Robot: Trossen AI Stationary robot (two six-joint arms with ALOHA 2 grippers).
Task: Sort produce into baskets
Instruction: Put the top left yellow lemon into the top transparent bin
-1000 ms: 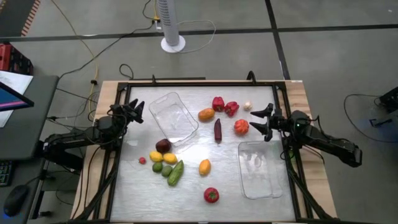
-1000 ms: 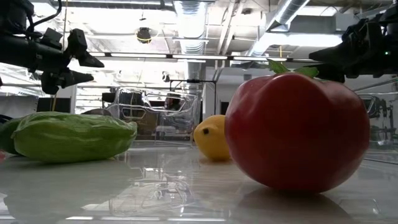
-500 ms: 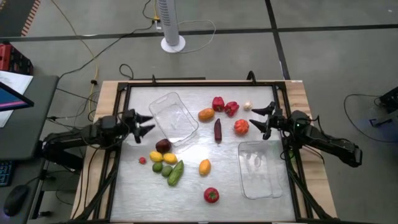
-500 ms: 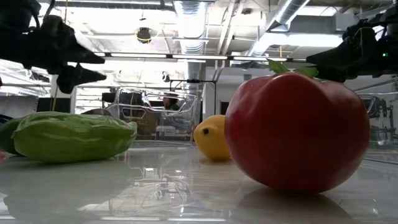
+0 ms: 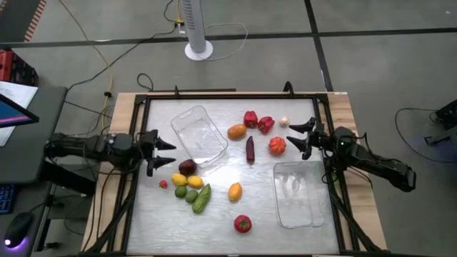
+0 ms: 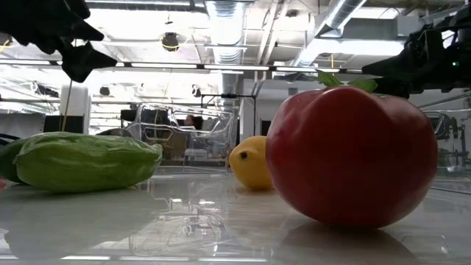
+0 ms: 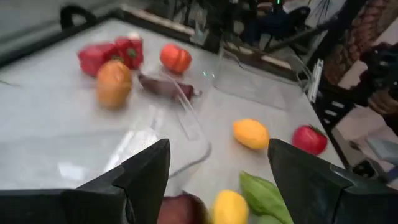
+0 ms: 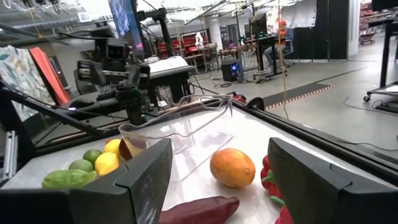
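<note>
Left gripper (image 5: 166, 151) is hovering partly open and empty beside the dark purple piece (image 5: 187, 168), which is touching the left basket (image 5: 198, 134).

Right gripper (image 5: 295, 138) is gaping, empty, near the tomato (image 5: 277, 145).

Risk: a descending finger could be striking the basket rim, shoving it, or rolling fruit across the counter (image 5: 221, 210).

No legible writing.

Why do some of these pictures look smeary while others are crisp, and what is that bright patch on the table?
Left wrist view: the produce, such as the orange fruit, is smeared with blur. Low view: the big red tomato looms close to the lens, with ceiling lights mirrored in the glossy table. High view: crisp, with glare on the table beside the clear basket.
</note>
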